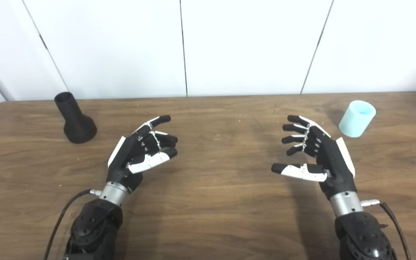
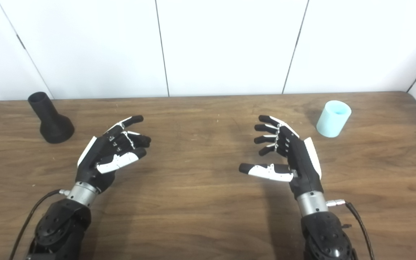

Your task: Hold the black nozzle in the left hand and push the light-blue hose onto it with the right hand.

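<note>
Black nozzle (image 1: 75, 120) stands far left on the table (image 1: 208, 202), pale-blue hose (image 1: 356, 118) far right, and we've grabbed neither yet: left hand (image 1: 139, 151) and right hand (image 1: 316, 151) hover empty, fingers spread, everything left to do.

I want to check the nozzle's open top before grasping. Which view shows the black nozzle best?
The left eye view: the black nozzle stands well inside the frame, its open top clearly visible. The right eye view shows it whole too, but nearer the left edge.
</note>
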`<state>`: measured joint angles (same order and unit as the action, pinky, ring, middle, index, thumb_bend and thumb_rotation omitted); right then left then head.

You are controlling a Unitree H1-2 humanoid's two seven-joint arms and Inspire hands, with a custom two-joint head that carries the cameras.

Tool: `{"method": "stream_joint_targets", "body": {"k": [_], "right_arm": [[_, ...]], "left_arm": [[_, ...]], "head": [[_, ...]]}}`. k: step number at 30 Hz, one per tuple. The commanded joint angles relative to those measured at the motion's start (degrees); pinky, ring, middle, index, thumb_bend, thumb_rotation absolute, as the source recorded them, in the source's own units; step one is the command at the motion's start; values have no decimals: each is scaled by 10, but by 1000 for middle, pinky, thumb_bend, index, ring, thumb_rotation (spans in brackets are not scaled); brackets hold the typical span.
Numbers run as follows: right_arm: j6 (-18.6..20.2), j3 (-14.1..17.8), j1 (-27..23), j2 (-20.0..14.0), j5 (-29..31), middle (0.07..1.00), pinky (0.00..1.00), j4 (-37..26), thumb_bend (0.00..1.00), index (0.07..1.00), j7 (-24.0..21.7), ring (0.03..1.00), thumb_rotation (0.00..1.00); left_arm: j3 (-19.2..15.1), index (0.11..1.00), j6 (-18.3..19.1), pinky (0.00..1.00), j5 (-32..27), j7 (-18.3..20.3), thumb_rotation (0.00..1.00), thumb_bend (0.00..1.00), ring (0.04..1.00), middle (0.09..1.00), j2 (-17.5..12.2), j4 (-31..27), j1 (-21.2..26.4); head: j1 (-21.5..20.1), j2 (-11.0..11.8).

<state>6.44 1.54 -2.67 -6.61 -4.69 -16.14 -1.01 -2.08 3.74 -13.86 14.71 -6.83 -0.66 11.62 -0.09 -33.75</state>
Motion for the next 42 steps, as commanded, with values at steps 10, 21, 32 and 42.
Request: {"method": "stream_joint_targets", "body": {"k": [10,21,32,42], "right_arm": [[-10,0,-10,-5,-1,733,416,-30,782,744,-4,600,106],[-12,11,-10,-14,12,736,416,-28,778,752,-9,599,99],[-68,39,-13,-37,75,754,463,41,742,780,-33,635,12],[-106,38,-24,-41,75,769,415,73,696,802,-37,634,0]], "left_arm": [[-6,810,-16,537,-34,15,42,696,629,726,-6,-20,12],[8,500,-43,596,8,5,56,514,690,631,1,-10,16],[25,498,-80,573,55,-26,66,513,687,648,31,45,30],[2,700,-67,523,113,-52,73,691,676,678,-24,-16,31]], "head": [[0,1],[77,20],[216,93],[230,114]]}}
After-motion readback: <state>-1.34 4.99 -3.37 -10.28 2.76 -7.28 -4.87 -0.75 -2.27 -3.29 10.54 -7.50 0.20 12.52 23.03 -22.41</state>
